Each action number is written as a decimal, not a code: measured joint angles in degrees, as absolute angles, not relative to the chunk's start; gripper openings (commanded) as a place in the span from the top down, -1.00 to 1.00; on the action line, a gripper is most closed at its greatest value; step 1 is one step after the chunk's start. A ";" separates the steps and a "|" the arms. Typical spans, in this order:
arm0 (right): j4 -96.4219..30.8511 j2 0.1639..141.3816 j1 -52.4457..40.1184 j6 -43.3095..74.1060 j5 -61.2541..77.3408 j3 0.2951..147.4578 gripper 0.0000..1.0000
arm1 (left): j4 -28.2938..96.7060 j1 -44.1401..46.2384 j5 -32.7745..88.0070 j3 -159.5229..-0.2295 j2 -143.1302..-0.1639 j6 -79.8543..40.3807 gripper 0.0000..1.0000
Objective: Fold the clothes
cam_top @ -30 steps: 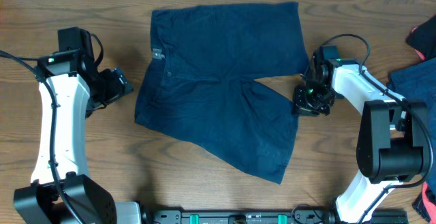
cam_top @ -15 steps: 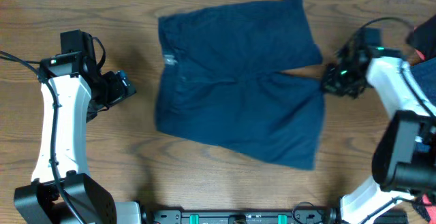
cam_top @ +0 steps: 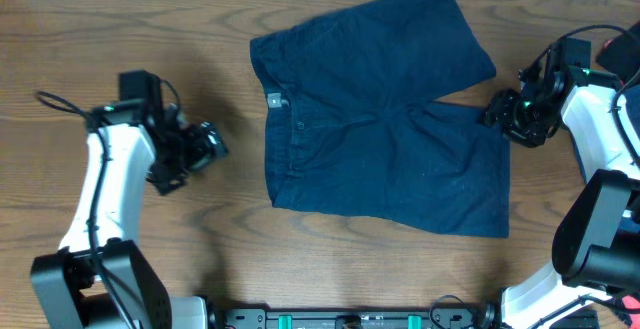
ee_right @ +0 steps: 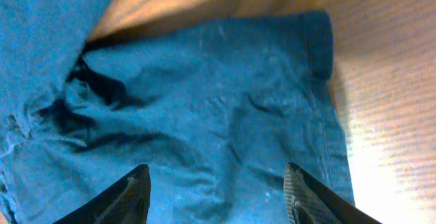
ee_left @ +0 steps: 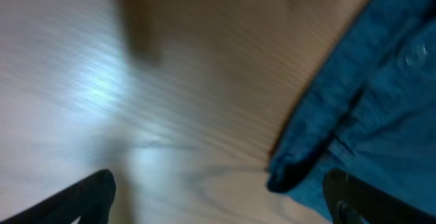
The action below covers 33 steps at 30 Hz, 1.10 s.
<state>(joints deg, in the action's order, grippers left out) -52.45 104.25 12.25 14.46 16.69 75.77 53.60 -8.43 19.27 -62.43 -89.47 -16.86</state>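
Overhead: shorts (cam_top: 380, 119) flat, fold not begun

Wooden table (cam_top: 120, 39) carries the shorts, spread open. Left gripper (cam_top: 212, 149) is near their waistband side, not touching, jaws wide, empty. Right gripper (cam_top: 497, 116) is at their leg hems, partly open, empty. Next, likely: pinch one edge, carry it across.

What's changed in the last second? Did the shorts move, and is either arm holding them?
The dark navy blue cloth shorts slid right across the wooden table and turned, so the waistband now runs straighter. The right gripper pulled back rightward with them and now stands open over a leg. The left gripper, open, moved right toward the waistband without touching it. The shorts are still flat and unfolded.
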 measured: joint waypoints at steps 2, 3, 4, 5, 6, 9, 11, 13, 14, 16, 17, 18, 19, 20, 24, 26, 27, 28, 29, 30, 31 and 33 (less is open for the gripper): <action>-52.88 104.25 12.25 14.46 16.69 75.77 -0.22 | 49.69 -6.48 22.04 -59.61 -89.52 -16.82 -0.85; -53.04 104.25 12.25 14.46 16.69 75.77 -0.22 | 47.37 -5.21 23.09 -58.43 -89.54 -16.60 -0.83; -53.17 104.25 12.25 14.46 16.69 75.77 -0.19 | 44.82 -3.88 23.90 -57.41 -89.54 -16.01 -0.82; -53.36 104.25 12.25 14.44 16.71 75.77 -0.18 | 42.52 -2.61 24.47 -56.64 -89.54 -15.27 -0.79; -53.60 104.25 12.25 14.46 16.71 75.77 -0.18 | 39.64 -1.02 25.15 -55.99 -89.58 -14.28 -0.75; -54.39 104.25 12.03 14.46 16.73 75.77 -0.16 | 31.64 2.74 26.26 -55.35 -89.60 -11.60 -0.74; -54.68 104.25 11.79 14.46 16.78 75.77 -0.14 | 25.63 4.54 26.81 -55.24 -89.60 -10.44 -0.73; -55.13 104.25 11.07 14.44 16.75 75.77 -0.12 | 20.53 5.61 27.05 -55.24 -89.65 -9.74 -0.73; -55.40 104.25 10.55 14.46 16.73 75.77 -0.11 | 18.33 5.87 27.07 -55.24 -89.76 -9.52 -0.73; -55.92 104.25 9.50 14.35 16.80 75.77 -0.11 | 15.79 5.93 27.11 -55.27 -90.63 -9.15 -0.73; -56.07 104.25 9.19 14.22 16.84 75.77 -0.11 | 15.27 5.89 27.14 -55.29 -91.24 -9.15 -0.72; -56.14 104.25 8.58 13.96 16.91 75.77 -0.11 | 14.98 5.89 27.22 -55.44 -92.47 -9.10 -0.70; -56.18 104.25 8.19 13.78 16.93 75.77 -0.10 | 14.81 5.89 27.49 -55.75 -93.76 -9.08 -0.67; -56.18 104.25 7.79 13.61 16.93 75.77 -0.10 | 14.61 5.87 28.34 -56.31 -95.64 -8.93 -0.65; -56.38 104.25 6.46 13.13 16.97 75.77 -0.10 | 14.66 5.87 31.35 -61.14 -103.33 -8.58 -0.64; -56.49 104.25 6.11 12.99 16.97 75.77 -0.09 | 14.57 5.85 32.16 -63.81 -106.28 -8.49 -0.64; -56.55 104.25 6.04 12.95 16.99 75.77 -0.11 | 14.35 5.85 32.47 -65.01 -107.50 -8.29 -0.64; -56.60 104.25 5.89 12.93 16.97 75.77 -0.11 | 14.28 5.87 32.71 -66.00 -108.42 -7.97 -0.64; -56.64 104.25 5.78 12.93 16.97 75.77 -0.11 | 14.24 5.85 32.86 -66.67 -108.99 -7.68 -0.63; -56.64 104.25 5.67 12.93 16.99 75.77 -0.10 | 14.20 5.87 33.04 -67.29 -109.56 -7.42 -0.63; -56.71 104.25 5.54 12.95 16.99 75.77 -0.11 | 13.98 5.87 33.08 -67.66 -109.97 -7.35 -0.63; -56.75 104.25 5.37 12.93 17.02 75.77 -0.11 | 13.34 6.04 33.08 -68.14 -110.83 -7.20 -0.60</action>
